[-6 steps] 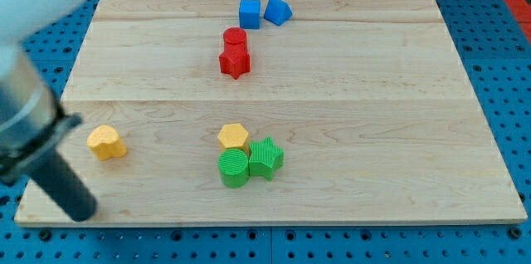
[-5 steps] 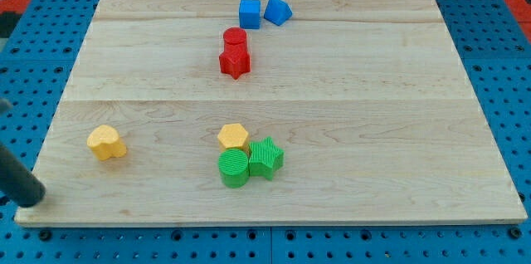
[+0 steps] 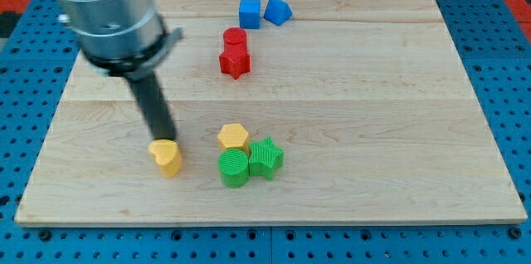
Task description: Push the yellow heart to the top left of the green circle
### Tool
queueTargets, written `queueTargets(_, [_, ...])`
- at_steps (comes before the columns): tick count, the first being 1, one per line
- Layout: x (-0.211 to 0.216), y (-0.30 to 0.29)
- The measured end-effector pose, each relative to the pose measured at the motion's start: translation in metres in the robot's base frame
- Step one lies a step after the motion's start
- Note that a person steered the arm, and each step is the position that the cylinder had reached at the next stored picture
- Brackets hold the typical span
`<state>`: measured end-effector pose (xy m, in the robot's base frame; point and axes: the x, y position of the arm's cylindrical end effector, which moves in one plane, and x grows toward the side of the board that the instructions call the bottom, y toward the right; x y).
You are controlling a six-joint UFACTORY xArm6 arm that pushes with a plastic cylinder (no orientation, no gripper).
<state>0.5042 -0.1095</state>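
The yellow heart (image 3: pixel 168 158) lies on the wooden board at lower centre-left. My tip (image 3: pixel 163 139) rests right against its upper edge. The green circle (image 3: pixel 234 168) sits to the heart's right, with a gap between them. A yellow hexagon (image 3: pixel 234 137) touches the green circle's top, and a green star (image 3: pixel 266 157) touches its right side.
A red cylinder (image 3: pixel 236 38) and a red star (image 3: pixel 235 61) stand together at upper centre. A blue cube (image 3: pixel 249 12) and a blue wedge-like block (image 3: pixel 277 10) sit near the board's top edge. The wooden board (image 3: pixel 398 114) lies on a blue pegboard.
The rod has swung in from the lower left corner to the board's middle-left. The yellow heart has moved right, toward the green circle.
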Motion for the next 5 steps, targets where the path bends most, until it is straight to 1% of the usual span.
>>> queueTargets(1, [0.000, -0.061])
queueTargets(2, [0.013, -0.138])
queueTargets(3, [0.037, -0.086])
queueTargets(4, [0.019, -0.019])
queueTargets(5, [0.015, -0.013])
